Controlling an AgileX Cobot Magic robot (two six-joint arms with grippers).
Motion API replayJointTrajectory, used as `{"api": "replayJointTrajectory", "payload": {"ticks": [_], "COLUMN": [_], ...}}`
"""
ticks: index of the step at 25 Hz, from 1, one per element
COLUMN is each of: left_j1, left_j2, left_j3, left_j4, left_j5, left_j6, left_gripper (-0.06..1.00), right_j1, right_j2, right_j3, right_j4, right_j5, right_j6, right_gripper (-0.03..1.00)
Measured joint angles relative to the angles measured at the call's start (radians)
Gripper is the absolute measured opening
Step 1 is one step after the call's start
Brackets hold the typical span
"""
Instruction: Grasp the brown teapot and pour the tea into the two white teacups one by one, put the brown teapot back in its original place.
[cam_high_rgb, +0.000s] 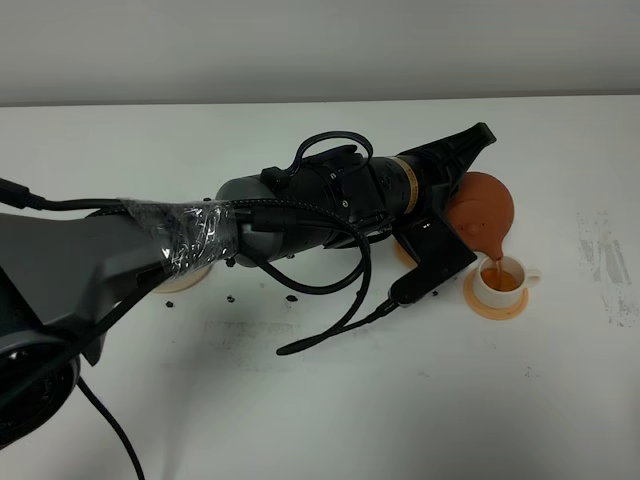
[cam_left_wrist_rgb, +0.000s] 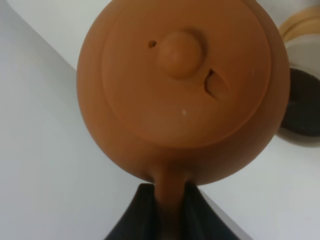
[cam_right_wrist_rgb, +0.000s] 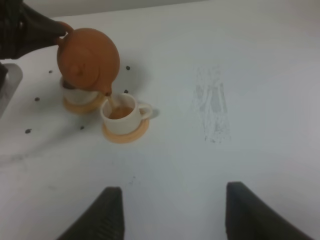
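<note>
Seen from the high camera, the left arm fills the lower left foreground and reaches diagonally toward the right centre of the frame. Partly hidden beneath it, left of centre, lies the pale saucer (cam_high_rgb: 183, 279), the pot's resting place, with nothing standing on it. Further along, the left gripper (cam_left_wrist_rgb: 169, 195) is clamped tight on the loop handle of the brown teapot (cam_high_rgb: 486, 205), its lid facing the wrist camera. The pot is tipped, its handle-to-spout line slanting down toward the lower right, with the spout directly above a white teacup (cam_high_rgb: 500, 279) on an orange coaster (cam_high_rgb: 494, 305). A thin stream of tea (cam_high_rgb: 490, 262) falls into that cup, which looks partly filled. In the right wrist view a second white teacup (cam_right_wrist_rgb: 74, 93) peeks out just behind and under the pot; its contents cannot be made out there. The right gripper (cam_right_wrist_rgb: 170, 212) hangs well apart, its jaws spread wide and holding nothing, so the left arm alone can level the pot.
</note>
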Motion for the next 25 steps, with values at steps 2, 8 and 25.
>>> {"api": "replayJointTrajectory", "payload": {"ticks": [2,8,25], "left_j1": [0.0,0.0,0.0], "left_j2": [0.0,0.0,0.007], "left_j3": [0.0,0.0,0.0], "left_j4": [0.006,0.019,0.104], "left_j5": [0.0,0.0,-0.004], "left_j6": [0.0,0.0,-0.004], "left_gripper": [0.08,0.08,0.08], "right_j1": [0.0,0.0,0.0], "right_j2": [0.0,0.0,0.0], "right_j3": [0.0,0.0,0.0], "right_j4": [0.0,0.0,0.0], "right_j5": [0.0,0.0,0.0], "right_j6": [0.0,0.0,0.0], "right_gripper": [0.44,0.44,0.44]}}
